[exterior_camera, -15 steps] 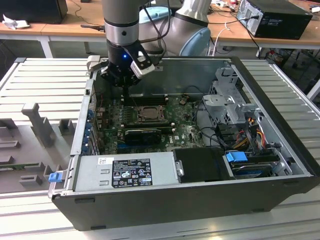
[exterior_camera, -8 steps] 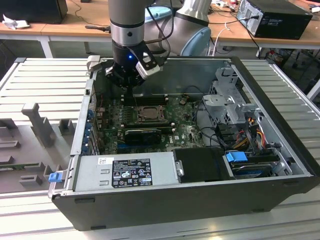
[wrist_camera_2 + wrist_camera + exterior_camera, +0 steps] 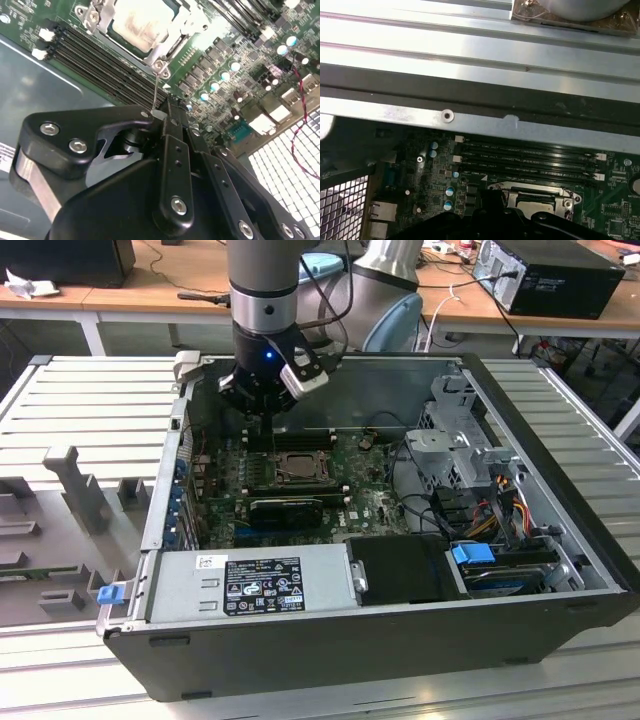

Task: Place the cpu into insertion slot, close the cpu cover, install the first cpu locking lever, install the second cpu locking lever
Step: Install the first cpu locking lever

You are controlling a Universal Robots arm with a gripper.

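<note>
The open computer case (image 3: 400,640) lies on the ribbed table (image 3: 560,410), and the arm (image 3: 262,300) reaches down into it over the motherboard (image 3: 375,505), close beside the insertion slot (image 3: 290,468). Space is tight here. A sweep that runs too low or too wide could knock the black linkage against the memory slots (image 3: 100,60) or the small capacitors (image 3: 220,75) next to the socket.

In the second wrist view the cpu cover (image 3: 167,47) looks folded down as a metal frame around the cpu (image 3: 135,25), which sits seated inside the slot. If the cover is not fully flat, pressing a lever home could load the chip unevenly.

The jaws look drawn almost together, with the pale tip of a thin locking lever (image 3: 157,90) pinched between them. The wire rises from the cover's corner up to the fingertips. Whether it is the first or second lever I cannot tell.

The hold is on a slim, springy wire, so it could slip out and snap back, bend under a sideways pull, or miss its retaining hook
</note>
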